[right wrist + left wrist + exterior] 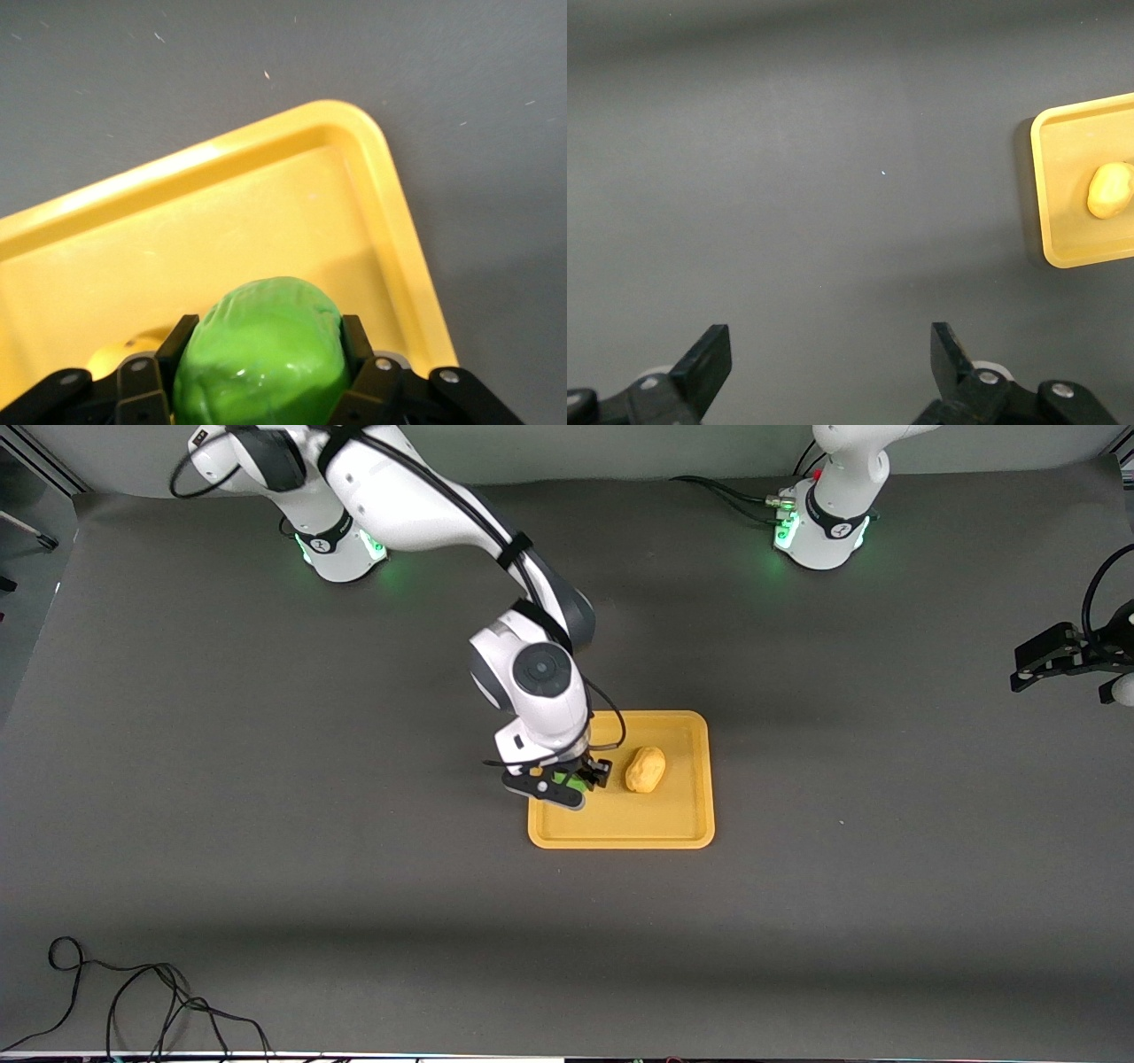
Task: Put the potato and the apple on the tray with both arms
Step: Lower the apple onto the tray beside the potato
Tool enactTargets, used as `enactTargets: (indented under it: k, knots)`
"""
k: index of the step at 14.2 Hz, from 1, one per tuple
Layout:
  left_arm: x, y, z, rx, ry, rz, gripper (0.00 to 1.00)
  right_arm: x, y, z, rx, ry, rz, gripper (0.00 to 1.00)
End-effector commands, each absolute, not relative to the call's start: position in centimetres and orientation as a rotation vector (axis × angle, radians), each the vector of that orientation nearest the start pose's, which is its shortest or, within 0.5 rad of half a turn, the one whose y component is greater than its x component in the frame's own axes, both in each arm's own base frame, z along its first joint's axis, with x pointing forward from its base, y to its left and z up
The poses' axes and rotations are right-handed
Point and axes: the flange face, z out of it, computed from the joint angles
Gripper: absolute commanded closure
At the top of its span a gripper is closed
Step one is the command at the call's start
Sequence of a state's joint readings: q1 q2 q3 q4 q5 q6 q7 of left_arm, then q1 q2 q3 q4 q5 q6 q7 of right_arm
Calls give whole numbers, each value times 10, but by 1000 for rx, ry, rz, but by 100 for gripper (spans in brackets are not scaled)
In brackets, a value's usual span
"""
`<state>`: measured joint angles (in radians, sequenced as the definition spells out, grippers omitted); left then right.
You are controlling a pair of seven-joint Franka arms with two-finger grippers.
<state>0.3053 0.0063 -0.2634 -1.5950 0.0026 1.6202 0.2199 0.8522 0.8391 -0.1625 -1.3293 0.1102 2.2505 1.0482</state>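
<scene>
The mustard-yellow tray (682, 828) lies mid-table. The yellow-tan potato (645, 770) rests on it, toward the left arm's end. My right gripper (567, 781) is low over the tray's end toward the right arm, shut on the green apple (571, 782), which fills the space between the fingers in the right wrist view (261, 350) above the tray floor (221, 230). My left gripper (1050, 657) is open and empty, held over bare table at the left arm's end; its wrist view shows its spread fingertips (709, 354), the tray (1054, 190) and the potato (1110, 189).
Dark grey mat covers the table. Loose black cables (133, 1001) lie at the near edge toward the right arm's end. The two arm bases (341, 545) (819, 536) stand at the edge farthest from the front camera.
</scene>
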Motion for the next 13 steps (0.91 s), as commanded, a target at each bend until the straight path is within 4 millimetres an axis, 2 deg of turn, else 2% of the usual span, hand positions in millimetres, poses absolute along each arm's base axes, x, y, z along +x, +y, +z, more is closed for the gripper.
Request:
enactTargets:
  k: [1, 6, 9, 10, 11, 12, 13]
  knots:
    - [560, 20, 622, -3112, 280, -17, 0, 564, 507, 222, -3033, 588, -156, 76]
    - [561, 24, 614, -3118, 291, 15, 0, 562, 505, 198, -3050, 590, -145, 75]
    - [561, 23, 611, -3120, 293, 41, 0, 560, 506, 187, -3040, 598, -144, 70]
    - [561, 22, 612, -3121, 296, 32, 0, 560, 506, 186, -3036, 601, -146, 54]
    - [561, 22, 613, -3119, 295, 29, 0, 560, 506, 187, -3034, 603, -147, 5]
    - [561, 22, 613, -3119, 295, 29, 0, 561, 505, 190, -3031, 610, -146, 0]
    - [562, 22, 614, -3119, 295, 25, 0, 562, 506, 201, -3024, 607, -149, 0]
